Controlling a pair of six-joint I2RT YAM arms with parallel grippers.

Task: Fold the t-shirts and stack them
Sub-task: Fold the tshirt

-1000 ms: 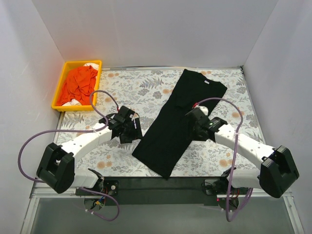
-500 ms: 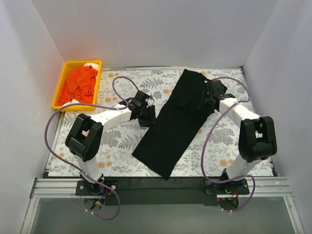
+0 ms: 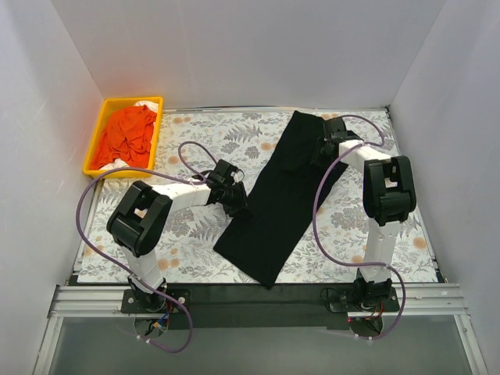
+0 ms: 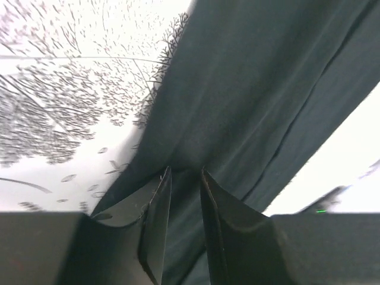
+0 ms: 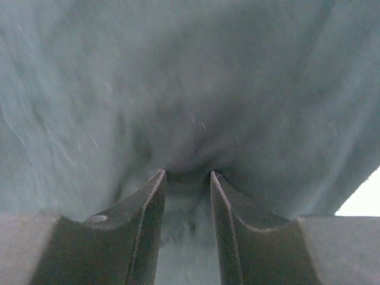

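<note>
No writing, label, brand, number or sign is legible on the black cloth t-shirt (image 3: 273,203) or the floral-patterned tabletop (image 3: 203,141) in any view.

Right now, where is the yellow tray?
In the top view, the yellow tray sits at the far left corner of the table, holding orange cloth, well left of the black shirt.

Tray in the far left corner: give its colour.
Yellow; the tray shows best in the top external view.
</note>
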